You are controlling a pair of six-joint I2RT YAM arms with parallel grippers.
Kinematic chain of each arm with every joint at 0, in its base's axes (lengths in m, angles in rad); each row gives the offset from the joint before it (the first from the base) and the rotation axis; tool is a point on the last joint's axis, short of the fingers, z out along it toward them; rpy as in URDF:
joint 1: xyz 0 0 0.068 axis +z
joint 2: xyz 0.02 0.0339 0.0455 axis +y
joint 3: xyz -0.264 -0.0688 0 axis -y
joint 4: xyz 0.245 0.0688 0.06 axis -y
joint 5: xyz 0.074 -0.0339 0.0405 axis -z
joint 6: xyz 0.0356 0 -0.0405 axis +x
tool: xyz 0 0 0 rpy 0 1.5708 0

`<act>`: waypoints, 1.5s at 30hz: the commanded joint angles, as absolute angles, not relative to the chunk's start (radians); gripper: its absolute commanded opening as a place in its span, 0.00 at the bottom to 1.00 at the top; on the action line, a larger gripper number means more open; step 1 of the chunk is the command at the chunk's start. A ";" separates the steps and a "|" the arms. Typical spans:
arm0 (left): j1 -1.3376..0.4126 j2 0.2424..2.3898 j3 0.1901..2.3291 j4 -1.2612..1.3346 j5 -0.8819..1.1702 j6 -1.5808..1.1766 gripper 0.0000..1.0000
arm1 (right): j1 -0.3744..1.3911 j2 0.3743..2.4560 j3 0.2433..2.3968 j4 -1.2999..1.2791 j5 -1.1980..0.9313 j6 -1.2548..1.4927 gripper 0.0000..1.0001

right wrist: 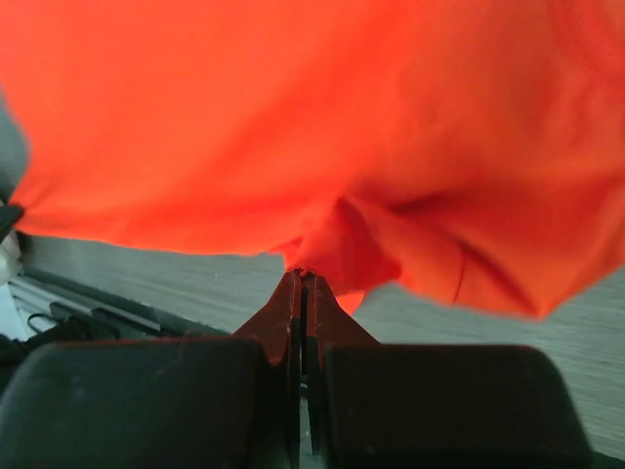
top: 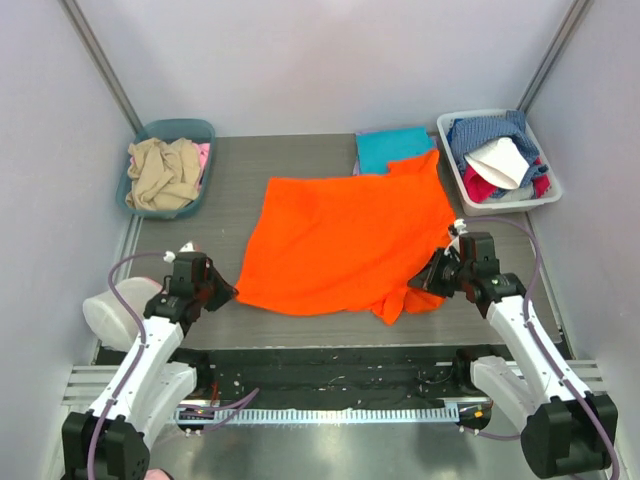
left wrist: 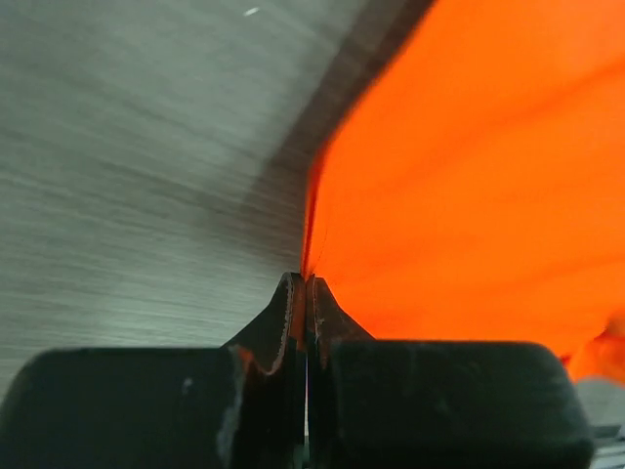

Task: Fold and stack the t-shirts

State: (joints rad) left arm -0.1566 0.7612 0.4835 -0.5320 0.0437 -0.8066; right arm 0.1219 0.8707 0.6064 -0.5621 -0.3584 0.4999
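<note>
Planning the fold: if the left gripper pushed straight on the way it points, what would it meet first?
The orange shirt. The left gripper is shut on its edge, and the cloth lies right ahead, so it would likely just bunch the shirt up.

orange t-shirt [top: 350, 240]: seen as soft matt cloth | table [top: 240, 185]: seen as matt grey, finely streaked | bin [top: 180, 125] at 10 o'clock: smooth teal plastic | basket [top: 447, 122] at 2 o'clock: smooth white plastic
</note>
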 commanded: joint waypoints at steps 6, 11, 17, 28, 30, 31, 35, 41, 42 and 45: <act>-0.152 0.759 0.465 -0.483 -0.071 -0.887 0.00 | 0.141 0.804 0.551 -0.549 -0.410 0.594 0.01; -0.153 0.746 0.486 -0.525 -0.117 -0.876 0.00 | 0.140 0.813 0.551 -0.580 -0.422 0.575 0.01; -0.153 0.729 0.500 -0.563 -0.141 -0.867 0.00 | 0.140 0.828 0.535 -0.581 -0.420 0.571 0.01; -0.153 0.750 0.552 -0.574 -0.161 -0.871 0.00 | 0.259 1.031 0.641 -0.580 -0.505 0.519 0.28; -0.153 0.752 0.557 -0.578 -0.160 -0.871 0.00 | 0.307 1.040 0.682 -0.586 -0.424 0.532 0.53; -0.153 0.752 0.561 -0.580 -0.161 -0.871 0.00 | 0.317 1.031 0.693 -0.586 -0.384 0.549 0.59; -0.153 0.741 0.566 -0.594 -0.170 -0.867 0.00 | 0.318 1.032 0.742 -0.583 -0.183 0.591 0.68; -0.153 0.732 0.578 -0.615 -0.184 -0.858 0.00 | 0.316 1.155 0.793 -0.548 0.086 0.629 0.68; -0.153 0.730 0.580 -0.617 -0.184 -0.857 0.00 | 0.318 1.175 0.801 -0.531 0.112 0.630 0.68; -0.153 0.723 0.581 -0.618 -0.181 -0.859 0.00 | 0.318 1.285 0.837 -0.500 0.175 0.627 0.68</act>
